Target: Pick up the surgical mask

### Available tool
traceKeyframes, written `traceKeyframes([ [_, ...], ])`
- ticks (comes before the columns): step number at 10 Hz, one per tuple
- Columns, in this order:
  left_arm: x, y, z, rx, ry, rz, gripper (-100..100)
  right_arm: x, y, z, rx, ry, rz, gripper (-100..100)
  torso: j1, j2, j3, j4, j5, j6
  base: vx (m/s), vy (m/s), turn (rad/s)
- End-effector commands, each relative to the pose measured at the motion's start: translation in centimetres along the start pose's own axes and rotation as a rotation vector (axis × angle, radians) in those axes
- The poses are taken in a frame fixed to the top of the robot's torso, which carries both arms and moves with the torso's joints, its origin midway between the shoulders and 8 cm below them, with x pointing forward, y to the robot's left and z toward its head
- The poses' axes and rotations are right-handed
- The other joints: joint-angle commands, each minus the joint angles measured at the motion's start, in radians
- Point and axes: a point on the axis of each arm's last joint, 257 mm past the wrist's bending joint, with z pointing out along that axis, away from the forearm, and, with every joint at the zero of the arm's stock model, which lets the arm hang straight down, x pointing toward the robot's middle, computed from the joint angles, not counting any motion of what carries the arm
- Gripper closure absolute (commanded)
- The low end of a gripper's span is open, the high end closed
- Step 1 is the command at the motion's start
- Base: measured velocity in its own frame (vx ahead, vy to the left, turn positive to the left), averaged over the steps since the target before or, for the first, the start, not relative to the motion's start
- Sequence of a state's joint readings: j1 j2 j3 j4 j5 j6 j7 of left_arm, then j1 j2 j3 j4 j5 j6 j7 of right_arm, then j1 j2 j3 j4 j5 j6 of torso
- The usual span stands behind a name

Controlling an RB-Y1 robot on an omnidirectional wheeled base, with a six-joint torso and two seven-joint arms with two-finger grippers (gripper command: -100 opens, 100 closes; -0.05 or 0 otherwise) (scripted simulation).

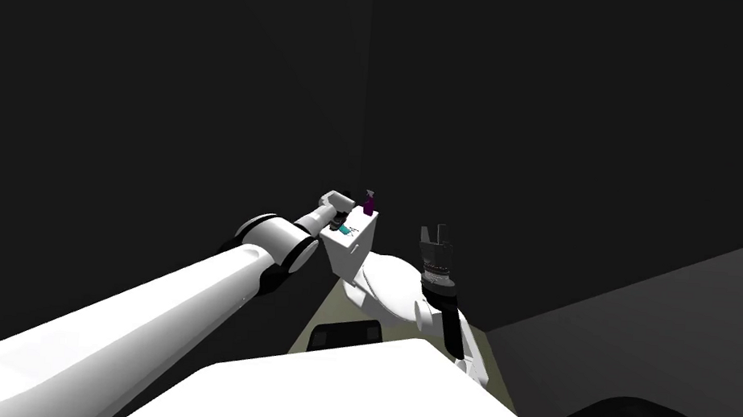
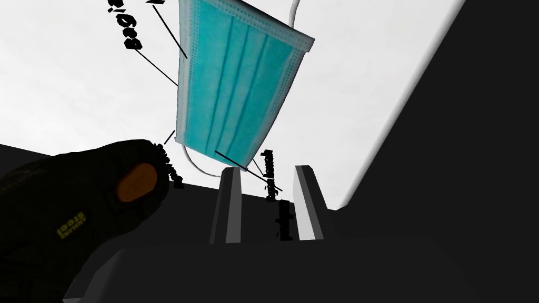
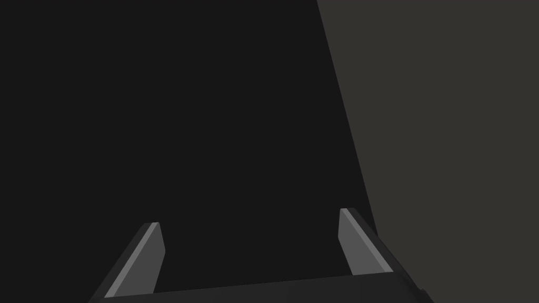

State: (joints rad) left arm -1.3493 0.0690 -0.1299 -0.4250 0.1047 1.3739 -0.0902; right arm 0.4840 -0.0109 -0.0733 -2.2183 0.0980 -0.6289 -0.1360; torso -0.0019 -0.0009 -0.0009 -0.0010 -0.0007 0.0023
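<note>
Just left of the frame's centre in the head view, my left gripper reaches over a white box where the teal surgical mask lies flat. Its long axis and pleats run away from my fingers, one short end just beyond their tips. The fingers stand narrowly apart, gripping nothing. A black object crowds one side; on the other the box top ends near at a dark edge. A purple bottle stands behind. My right gripper is raised, spread wide, empty
</note>
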Motion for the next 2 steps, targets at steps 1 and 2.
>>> traceKeyframes([
  [1,0.00,0.00,0.00,0.000,0.000,0.000,100,0.00,0.00,0.00,0.000,0.000,0.000,0,0.000,0.000,0.000,0.000,0.000,0.000,-0.008,0.000,-0.002],
  [2,0.02,0.01,-0.05,-0.001,0.000,0.000,0,0.00,0.00,0.00,0.000,0.000,0.000,0,0.000,-0.001,0.000,0.000,0.000,0.000,0.000,0.000,0.000],
])
